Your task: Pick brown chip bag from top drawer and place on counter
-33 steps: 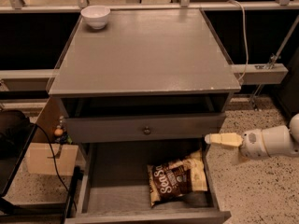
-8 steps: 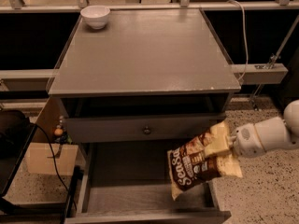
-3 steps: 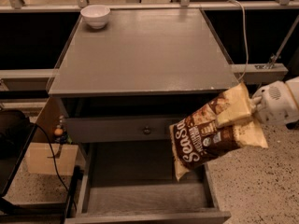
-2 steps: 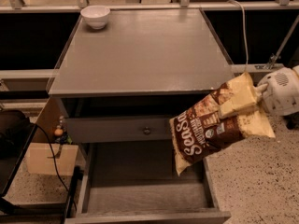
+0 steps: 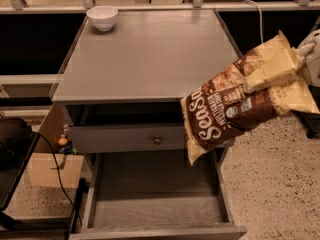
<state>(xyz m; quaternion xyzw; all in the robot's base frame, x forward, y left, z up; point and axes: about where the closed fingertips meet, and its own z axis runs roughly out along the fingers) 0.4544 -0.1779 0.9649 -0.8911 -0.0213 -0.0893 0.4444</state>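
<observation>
My gripper [image 5: 264,75] is at the right, beside the counter's front right corner, shut on the upper end of the brown chip bag [image 5: 222,115]. The bag hangs tilted in the air, its lower end over the right side of the open lower drawer [image 5: 150,211], below the counter's front edge. The drawer is pulled out at the bottom of the view and its grey floor is bare. The counter [image 5: 150,54] is the flat grey cabinet top to the left of the bag.
A white bowl [image 5: 102,18] stands at the counter's back left corner. A shut drawer front with a small round knob [image 5: 157,139] sits above the open drawer. A cardboard box [image 5: 52,169] and a black cable [image 5: 55,164] lie left of the cabinet. Speckled floor is at the right.
My gripper has lifted the chip bag out of the drawer and carried it up and to the right, from drawer level to counter height. The drawer now holds nothing.
</observation>
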